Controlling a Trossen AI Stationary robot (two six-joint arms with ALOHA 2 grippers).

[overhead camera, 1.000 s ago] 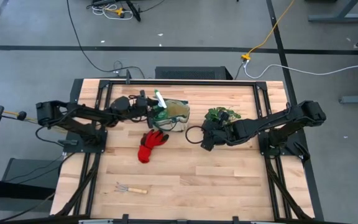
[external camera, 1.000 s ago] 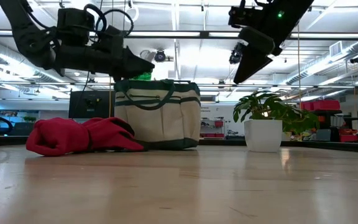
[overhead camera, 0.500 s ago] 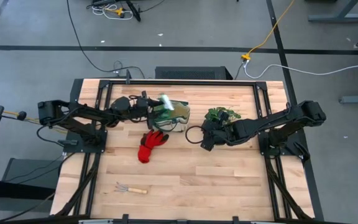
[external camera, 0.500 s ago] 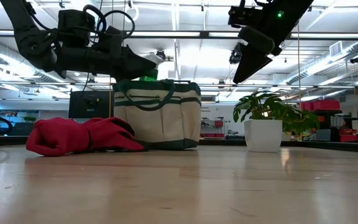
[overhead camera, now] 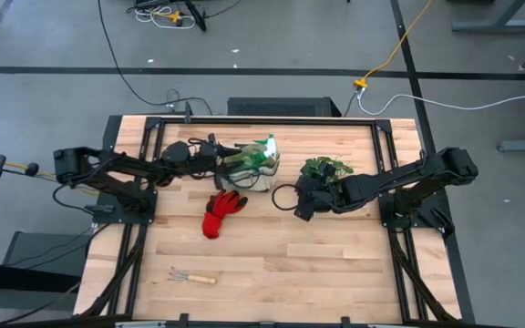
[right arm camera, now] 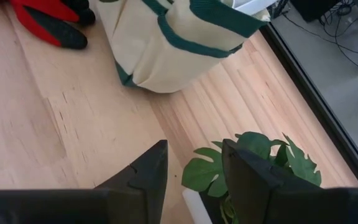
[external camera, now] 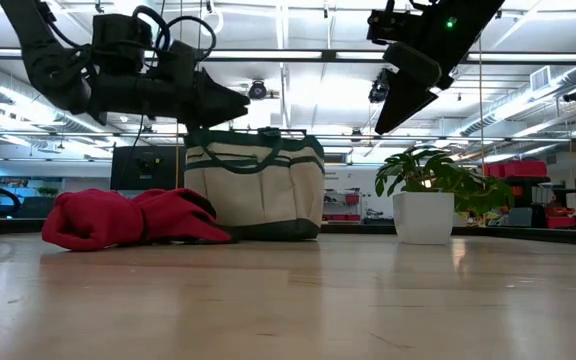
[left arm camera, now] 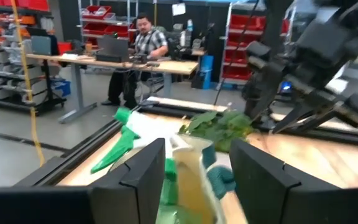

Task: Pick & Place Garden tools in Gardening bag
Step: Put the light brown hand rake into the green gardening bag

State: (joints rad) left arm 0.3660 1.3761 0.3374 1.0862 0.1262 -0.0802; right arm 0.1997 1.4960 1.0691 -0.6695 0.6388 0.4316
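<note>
The left hand hovers with its fingers spread and empty at the left edge of the gardening bag, far centre of the counter. The spray bottle lies in the bag. The right hand, fingers parted and empty, waits right of the bag beside the potted plant. Red gloves lie just near of the bag.

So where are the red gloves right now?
In the high view, the red gloves lie on the table's middle left, just in front of the gardening bag.
</note>
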